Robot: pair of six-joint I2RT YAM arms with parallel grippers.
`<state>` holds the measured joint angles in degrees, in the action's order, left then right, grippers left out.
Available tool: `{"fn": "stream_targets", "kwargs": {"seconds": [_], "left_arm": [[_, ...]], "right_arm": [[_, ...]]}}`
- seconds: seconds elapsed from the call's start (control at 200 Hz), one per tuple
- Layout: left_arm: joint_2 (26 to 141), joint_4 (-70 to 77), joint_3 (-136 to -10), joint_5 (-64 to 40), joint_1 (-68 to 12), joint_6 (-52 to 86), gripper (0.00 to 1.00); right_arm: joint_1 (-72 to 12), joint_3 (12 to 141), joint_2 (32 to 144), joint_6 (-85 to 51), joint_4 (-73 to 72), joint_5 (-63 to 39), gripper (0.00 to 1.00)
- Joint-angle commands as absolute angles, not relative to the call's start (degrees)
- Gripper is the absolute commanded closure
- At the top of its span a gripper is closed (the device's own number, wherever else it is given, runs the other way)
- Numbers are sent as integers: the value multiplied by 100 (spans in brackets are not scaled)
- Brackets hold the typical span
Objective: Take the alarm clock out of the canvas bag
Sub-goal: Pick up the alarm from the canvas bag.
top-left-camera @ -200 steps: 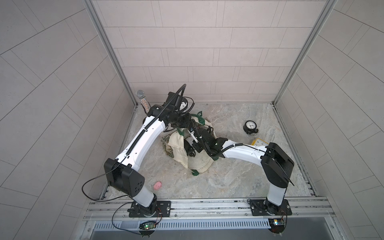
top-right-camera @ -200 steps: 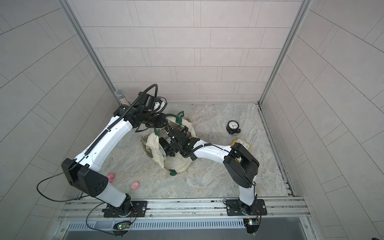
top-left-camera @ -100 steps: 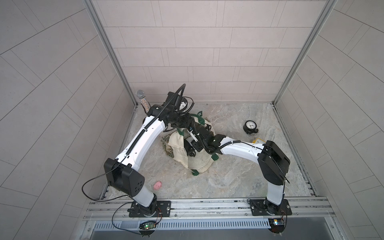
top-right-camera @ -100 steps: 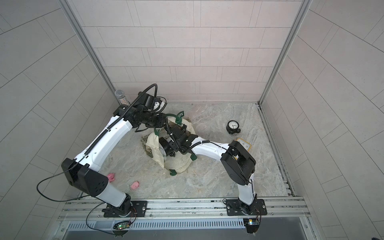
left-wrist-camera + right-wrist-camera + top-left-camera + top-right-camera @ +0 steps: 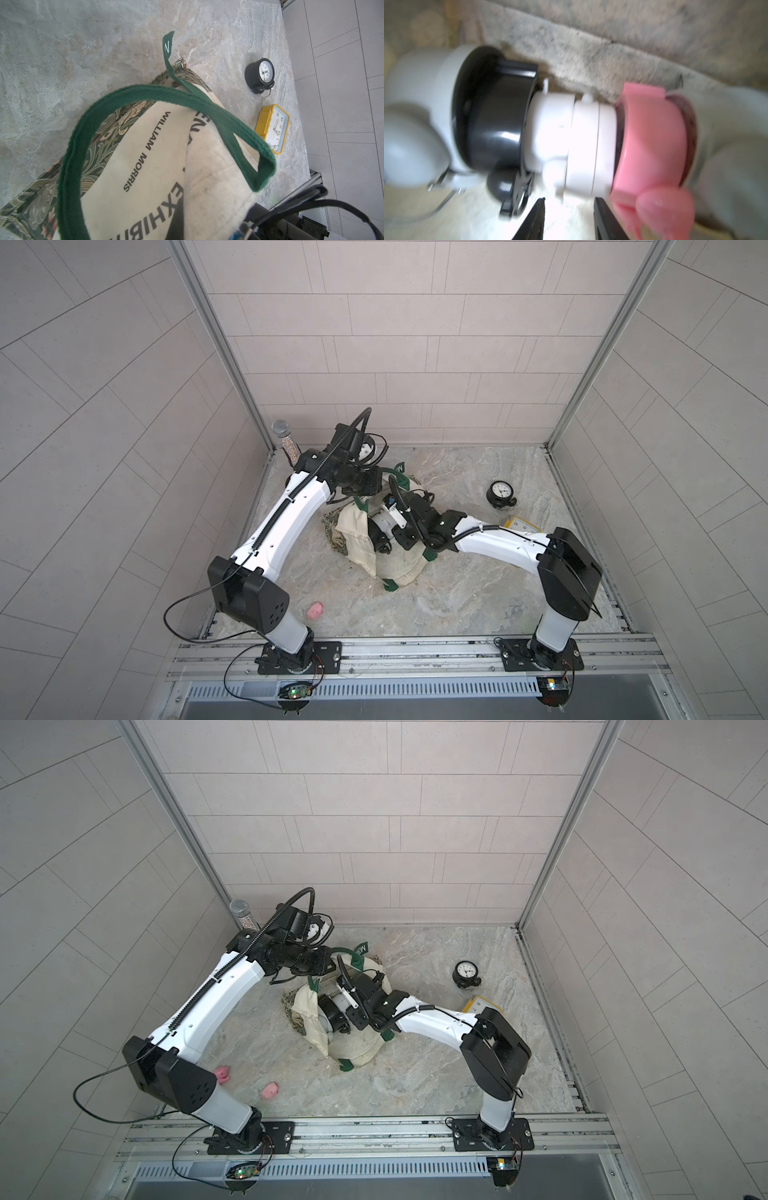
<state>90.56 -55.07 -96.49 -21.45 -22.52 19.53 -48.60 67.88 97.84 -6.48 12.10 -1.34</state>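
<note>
Step in hand: reach-in, grasp not yet made.

- Left pincer [image 5: 379, 484] is closed. It appears to hold the dark green handle [image 5: 145, 91] up so the mouth of the canvas bag [image 5: 395, 568] gapes; the contact itself is hidden.
- Right pincer [image 5: 569, 204] is inside the bag, jaws apart and empty, tips just short of the white alarm clock [image 5: 571, 141].
- That clock lies on the bag's inner cloth in a row, between a black clock [image 5: 492, 116] and a pink clock [image 5: 652, 145]. The view is blurred.
- 2 more, a twin-bell clock [image 5: 500, 492] and a yellow clock [image 5: 272, 128], are already out on the tabletop [image 5: 457, 605].

Next move, my judgement: advance slightly, straddle the white body only, close, then withdraw through the mouth clear of both neighbours.
</note>
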Motion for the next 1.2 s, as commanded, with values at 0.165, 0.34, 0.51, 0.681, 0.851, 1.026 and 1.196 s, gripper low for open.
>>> {"fn": "stream_targets", "kwargs": {"seconds": [0.165, 0.34, 0.51, 0.681, 0.851, 1.026, 1.196], "left_arm": [[8981, -5324, -9881, -2471, -2283, 2039, 100], [8974, -5333, -9877, -2452, -2285, 2039, 100], [8979, -5333, -9876, -2461, -2284, 2039, 100], [8989, -5327, -9896, -2470, -2285, 2039, 100], [9001, -5348, -9904, -2481, -2286, 2025, 100], [9009, -5360, -9909, -2485, -2285, 2013, 100], [9001, -5395, -9931, -2463, -2284, 1988, 100]], "right_arm": [[-4896, 5741, 9428, -756, -457, -404, 60], [-4905, 5292, 9540, -878, -1312, -341, 64], [-4904, 5468, 9868, -891, -1296, -330, 65], [-4904, 5586, 10122, -932, -1319, -243, 67], [-4904, 5632, 10273, -985, -1314, -131, 73], [-4905, 5646, 10326, -1063, -1375, 35, 82], [-4904, 5661, 10210, -1066, -1393, -41, 93]]}}
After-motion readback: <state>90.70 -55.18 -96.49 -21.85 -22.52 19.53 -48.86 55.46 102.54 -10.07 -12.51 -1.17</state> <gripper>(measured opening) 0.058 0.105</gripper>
